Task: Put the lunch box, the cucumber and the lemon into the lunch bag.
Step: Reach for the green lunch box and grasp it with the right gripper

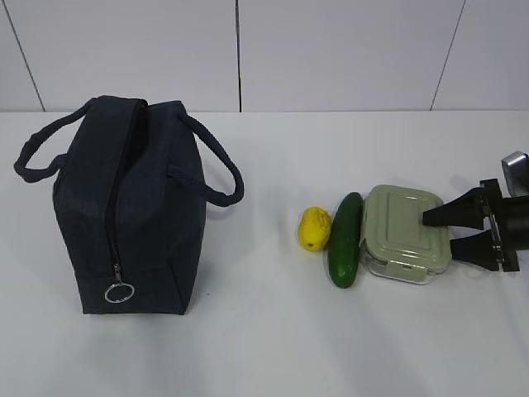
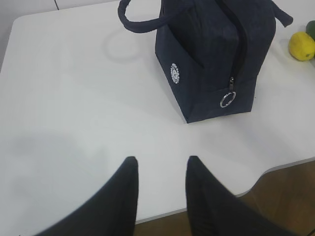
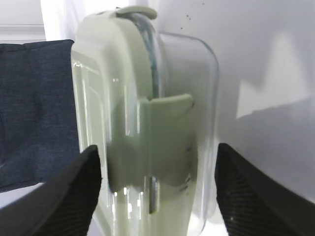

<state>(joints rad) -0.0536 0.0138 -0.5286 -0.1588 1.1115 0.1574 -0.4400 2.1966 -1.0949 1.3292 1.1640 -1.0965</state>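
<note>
Farthest left on the white table (image 1: 264, 347) stands the lunch bag (image 1: 128, 207), upright, dark navy, with a loop handle drooping off each side and its zipper running down the near end to a metal ring pull (image 1: 119, 293) close to the base; the top seam looks parted a little, though the inside is not visible. Everything else lies well to the right of the bag. First comes the lemon (image 1: 314, 228), small and yellow, resting on the table just left of the cucumber (image 1: 345, 240), so close that they seem to touch. The cucumber lies lengthwise, one end toward the camera, pressed along the left edge of the lunch box (image 1: 405, 233), which sits flat with its pale green lid on top. At the far side of the lunch box from the bag, the right gripper (image 1: 446, 231) comes in from the right edge with its fingers spread wide, one tip over the lid and one lower by the box's right wall; the right wrist view shows the box's end, with its lid clip, between the two fingers (image 3: 74, 196), a sliver of gap on each side, so it straddles the box without clamping it. The left gripper (image 2: 160, 169) hovers over bare table on the near side of the bag, its fingers partly apart and holding nothing.
</note>
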